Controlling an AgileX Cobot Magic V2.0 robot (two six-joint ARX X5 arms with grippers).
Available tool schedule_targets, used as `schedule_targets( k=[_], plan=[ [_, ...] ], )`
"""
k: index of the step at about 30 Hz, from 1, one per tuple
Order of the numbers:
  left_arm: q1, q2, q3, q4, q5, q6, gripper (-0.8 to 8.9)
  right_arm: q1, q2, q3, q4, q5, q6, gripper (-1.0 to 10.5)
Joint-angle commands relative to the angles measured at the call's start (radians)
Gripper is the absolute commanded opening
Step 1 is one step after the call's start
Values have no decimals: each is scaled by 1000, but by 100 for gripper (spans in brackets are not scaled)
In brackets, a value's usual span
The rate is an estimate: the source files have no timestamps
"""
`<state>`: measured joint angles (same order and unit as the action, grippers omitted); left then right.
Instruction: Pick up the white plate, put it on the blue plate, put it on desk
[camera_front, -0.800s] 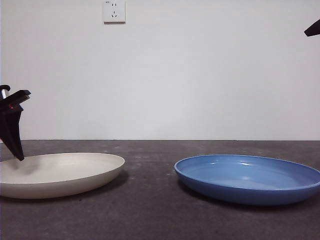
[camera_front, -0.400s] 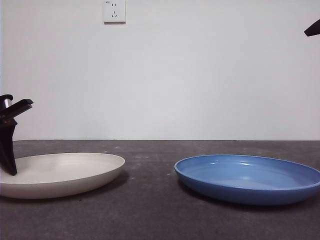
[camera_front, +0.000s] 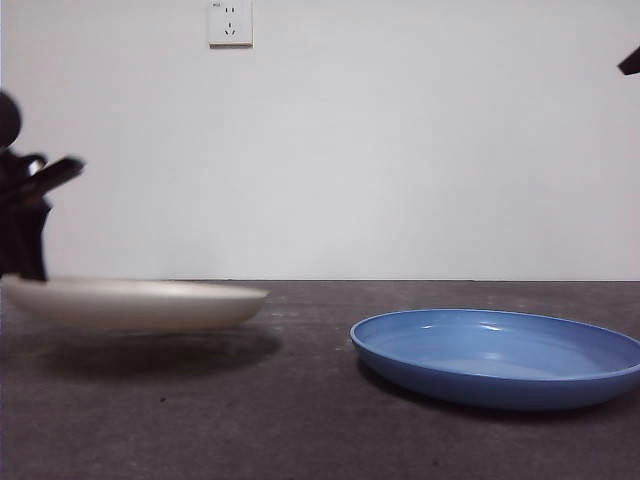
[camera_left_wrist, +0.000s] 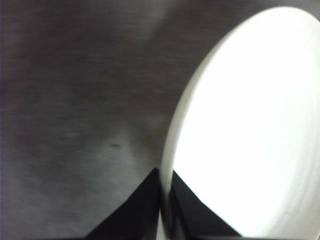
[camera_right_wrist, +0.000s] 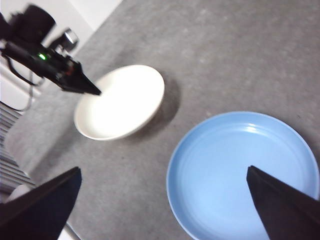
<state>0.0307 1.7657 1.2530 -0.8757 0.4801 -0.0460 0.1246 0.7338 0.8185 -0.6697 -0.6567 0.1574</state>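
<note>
Front view: left gripper (camera_front: 25, 265) pinches rim of white plate (camera_front: 135, 303), plate in air just above surface (camera_front: 300, 420), shadow under it. Best way: keep plate flat, carry over blue plate (camera_front: 497, 357), lower softly. Both plates hold nothing. Right gripper (camera_right_wrist: 162, 200) wide apart, waiting above blue plate.

My left gripper (camera_left_wrist: 164, 200) is pinching closed at frame left; my right gripper (camera_right_wrist: 162, 192) is waiting, jaws spread.
</note>
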Motion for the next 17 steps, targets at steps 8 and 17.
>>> schedule_targets(
  k=[8, 17],
  plan=[
    [-254, -19, 187, -71, 10, -108, 9, 3, -74, 138, -189, 119, -40, 639],
    [-475, 84, 350, -29, 10, -184, 10, 3, -137, 249, -373, 180, -94, 639]
  ],
)
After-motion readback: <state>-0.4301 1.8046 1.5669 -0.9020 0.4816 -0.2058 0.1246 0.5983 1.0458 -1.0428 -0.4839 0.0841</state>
